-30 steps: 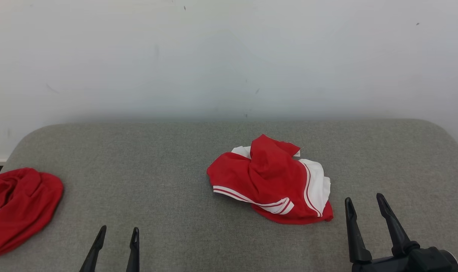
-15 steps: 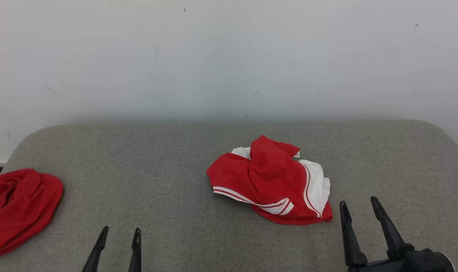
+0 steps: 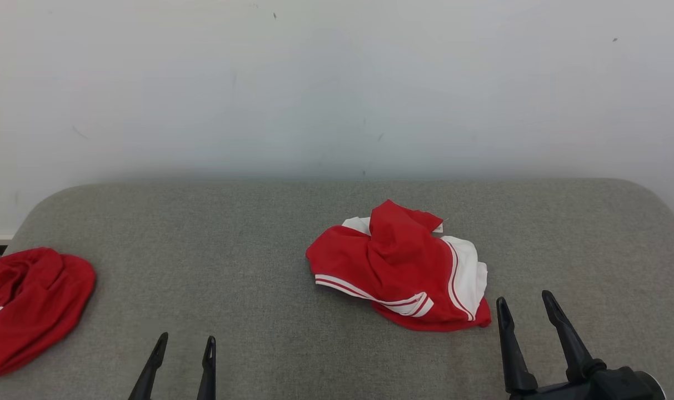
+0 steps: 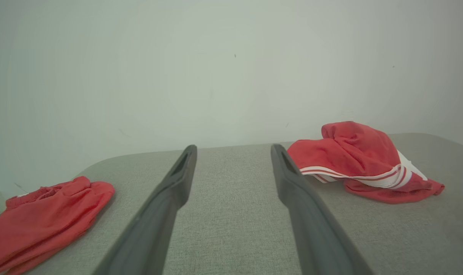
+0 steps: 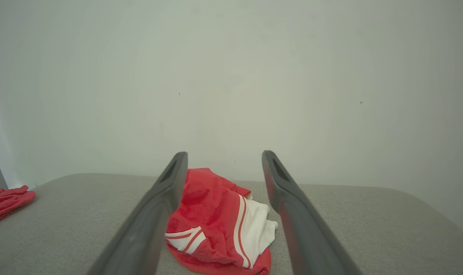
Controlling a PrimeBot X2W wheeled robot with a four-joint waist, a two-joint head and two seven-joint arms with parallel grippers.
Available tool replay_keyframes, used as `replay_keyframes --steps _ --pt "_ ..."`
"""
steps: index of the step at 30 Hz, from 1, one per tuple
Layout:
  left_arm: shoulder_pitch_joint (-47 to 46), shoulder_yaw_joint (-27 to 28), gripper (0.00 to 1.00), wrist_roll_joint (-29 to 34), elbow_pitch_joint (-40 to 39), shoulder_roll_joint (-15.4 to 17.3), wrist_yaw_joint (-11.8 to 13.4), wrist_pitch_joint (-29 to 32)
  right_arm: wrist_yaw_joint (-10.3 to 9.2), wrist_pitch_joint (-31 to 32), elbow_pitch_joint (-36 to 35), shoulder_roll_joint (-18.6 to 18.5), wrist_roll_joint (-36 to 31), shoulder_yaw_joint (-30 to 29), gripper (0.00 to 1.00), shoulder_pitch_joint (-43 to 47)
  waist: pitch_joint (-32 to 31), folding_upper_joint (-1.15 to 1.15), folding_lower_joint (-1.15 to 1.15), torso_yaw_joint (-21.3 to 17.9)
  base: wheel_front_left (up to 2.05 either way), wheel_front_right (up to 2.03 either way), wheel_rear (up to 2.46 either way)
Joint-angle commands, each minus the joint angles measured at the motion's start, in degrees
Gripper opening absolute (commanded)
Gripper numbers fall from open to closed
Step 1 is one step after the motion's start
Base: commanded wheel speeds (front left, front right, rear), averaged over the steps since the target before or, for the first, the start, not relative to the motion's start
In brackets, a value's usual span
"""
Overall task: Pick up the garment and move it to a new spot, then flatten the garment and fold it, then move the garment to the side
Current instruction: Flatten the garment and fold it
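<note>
My right hand [image 3: 524, 296] has slid a little lower and closer to the garment [image 3: 398, 266] over the last second. My left hand [image 3: 186, 337] has crept slightly to the right. Neither cloth has shifted on the table [image 3: 231, 250].

Both my hands are spread wide and hold nothing, with the fingers pointing toward the wall [image 3: 337, 83].

The garment is a crumpled red and white heap with white stripes, lying on the table right of the middle. My right hand's inner fingertip stands just beside the heap's near right corner, apart from it. In my right wrist view the heap lies ahead between my two fingers.

A second red cloth [image 3: 31, 300] lies bunched at the table's left edge, well apart from the garment.

The table's far edge runs along the wall and rounds off at both far corners. A broad stretch of bare grey cover lies between the two cloths, and my left hand hovers over its near part. There is also bare cover behind the garment up to the far edge, and to its right as far as the rounded corner.
</note>
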Motion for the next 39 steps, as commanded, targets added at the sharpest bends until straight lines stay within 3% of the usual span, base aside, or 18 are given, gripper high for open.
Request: replay_keyframes --steps 1,13,25,30,39 --pt "0.0 -0.2 1.00 0.2 0.2 0.1 -0.1 -0.1 -0.12 -0.1 0.1 0.0 0.3 0.0 1.00 0.3 0.2 0.00 0.00 -0.1 0.00 0.00 0.00" --pt "-5.7 -6.8 1.00 -0.6 3.0 0.9 0.0 -0.1 -0.12 -0.1 -0.5 0.0 -0.7 -0.7 1.00 -1.3 4.1 0.00 0.00 -3.4 0.00 0.00 0.00" --pt "-18.8 -22.8 1.00 -3.5 9.4 5.3 0.0 -0.1 -0.12 -0.1 -1.6 0.0 -1.8 -1.1 1.00 -4.1 10.5 0.00 0.00 -7.2 0.00 0.00 0.00" --pt "-26.1 -28.9 1.00 -3.7 15.0 5.9 0.0 -0.1 -0.12 -0.1 -2.0 0.0 -1.9 -1.1 1.00 -6.2 14.0 0.00 0.00 -8.6 0.00 0.00 0.00" --pt "-36.3 -31.8 1.00 -1.3 27.8 5.5 0.0 -0.1 -0.12 -0.1 -2.6 0.0 -1.8 -1.2 1.00 -8.8 19.7 0.00 0.00 -10.5 0.00 0.00 0.00"
